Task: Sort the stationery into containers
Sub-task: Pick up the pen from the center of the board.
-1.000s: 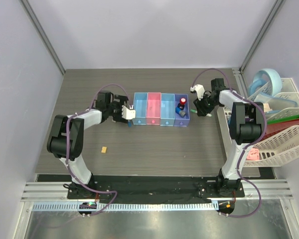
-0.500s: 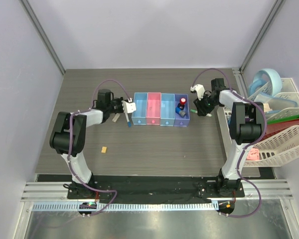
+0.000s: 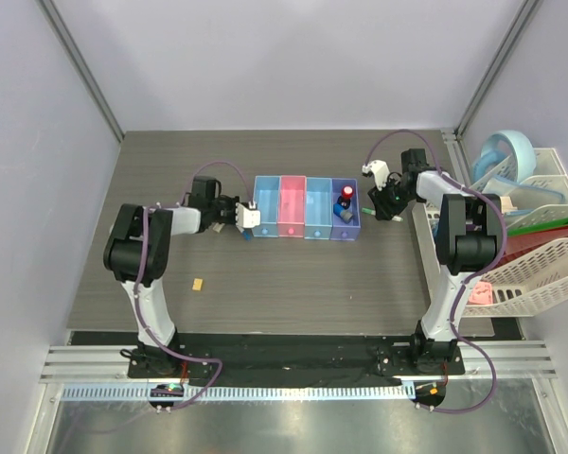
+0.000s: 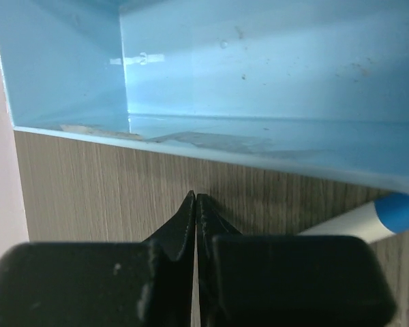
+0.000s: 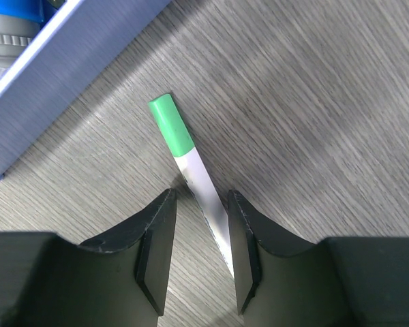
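Sorting stalls at both ends of the row of bins (image 3: 305, 219). The left arm (image 3: 170, 222) holds its jaws pressed together on nothing, low over the bench (image 3: 293, 284), just short of the light blue bin (image 4: 259, 82). The blue-capped pen (image 4: 388, 216) lies beside them, outside the grip. At the other end, the right arm (image 3: 435, 189) has its jaws spread astride the green-tipped pen (image 5: 191, 160), which lies flat on the bench near the darker blue bin (image 5: 68, 61), its shaft slanting close against one finger. A red-capped bottle (image 3: 346, 194) already sits in that bin, while a tan block (image 3: 200, 283) waits in the open.

The risks, as judged from here:
- **Left arm:** a lift would come up empty, and a sideways sweep could roll the pen or shove the bins.
- **Right arm:** closing off-centre may twist the pen, and a hold far from its green tip could let it droop and snag the bin wall.
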You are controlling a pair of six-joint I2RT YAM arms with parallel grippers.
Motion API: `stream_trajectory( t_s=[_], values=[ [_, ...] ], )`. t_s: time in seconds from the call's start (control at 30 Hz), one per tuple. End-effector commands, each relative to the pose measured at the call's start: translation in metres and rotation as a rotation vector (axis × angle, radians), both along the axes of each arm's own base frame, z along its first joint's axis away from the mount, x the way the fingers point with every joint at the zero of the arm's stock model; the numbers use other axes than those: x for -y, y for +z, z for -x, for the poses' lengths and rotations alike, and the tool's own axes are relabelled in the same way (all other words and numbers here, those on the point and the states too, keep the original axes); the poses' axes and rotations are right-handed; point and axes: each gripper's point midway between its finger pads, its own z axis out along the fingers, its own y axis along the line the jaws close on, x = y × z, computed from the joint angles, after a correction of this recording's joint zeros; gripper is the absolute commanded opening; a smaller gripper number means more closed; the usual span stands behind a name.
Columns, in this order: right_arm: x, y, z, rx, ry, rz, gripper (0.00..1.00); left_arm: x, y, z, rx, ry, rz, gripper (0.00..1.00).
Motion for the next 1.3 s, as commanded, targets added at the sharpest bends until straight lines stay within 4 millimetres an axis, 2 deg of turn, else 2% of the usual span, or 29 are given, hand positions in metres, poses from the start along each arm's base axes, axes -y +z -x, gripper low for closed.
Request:
stream_trajectory(
  t_s=[0.0,0.07,0.1,0.4,0.57,0.7,0.73,0.87,1.03,1.13,1.27],
  values=[
    [0.001,-0.015,0.020,-0.085,-0.016,-0.005,0.41,-0.002,0.004,0.024,-0.051,-0.063,-0.055,0.00],
    [0.001,-0.013,0.020,-0.084,-0.016,-0.007,0.41,-0.006,0.000,0.040,-0.093,-0.081,-0.082,0.00],
    [0.001,-0.012,0.020,-0.081,-0.016,-0.007,0.41,-0.008,0.006,0.043,-0.089,-0.083,-0.088,0.00],
    [0.000,-0.014,0.025,-0.096,-0.013,-0.014,0.41,-0.017,0.010,0.093,-0.190,-0.117,-0.123,0.00],
    [-0.001,-0.023,0.032,-0.121,-0.007,-0.011,0.38,-0.020,0.023,0.102,-0.183,-0.120,-0.128,0.00],
    [-0.002,-0.023,0.035,-0.126,-0.004,-0.015,0.38,-0.017,0.038,0.085,-0.117,-0.102,-0.106,0.00],
    [-0.003,-0.022,0.035,-0.126,-0.002,-0.020,0.38,-0.012,0.054,0.064,-0.028,-0.065,-0.064,0.00],
    [-0.004,-0.022,0.036,-0.128,-0.003,-0.027,0.38,-0.004,0.076,0.028,0.124,-0.024,0.005,0.00],
    [-0.004,-0.021,0.036,-0.125,-0.003,-0.023,0.38,0.000,0.059,-0.004,0.141,0.009,-0.045,0.00],
    [-0.004,-0.020,0.037,-0.124,0.000,-0.026,0.38,-0.003,0.043,-0.012,0.116,0.007,-0.099,0.00],
    [-0.005,-0.020,0.038,-0.124,0.001,-0.030,0.38,-0.011,0.032,-0.015,0.091,0.020,-0.165,0.00]
  ],
)
